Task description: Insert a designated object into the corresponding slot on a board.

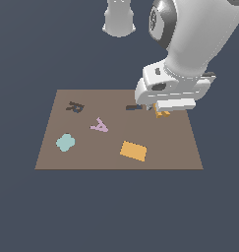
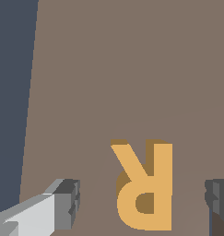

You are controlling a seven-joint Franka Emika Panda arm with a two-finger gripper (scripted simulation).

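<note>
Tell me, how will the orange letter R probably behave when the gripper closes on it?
The orange R looks like a stiff flat block, so it should not bend. Lying flat on the board, it seems unlikely to roll, though it might twist between the fingers.

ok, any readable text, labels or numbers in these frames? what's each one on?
No printed text, labels or numbers anywhere.
"R": the orange block itself is letter-shaped, between the open gripper fingers.
"R": dark recess in the brown board.
"A": pink block.
</note>
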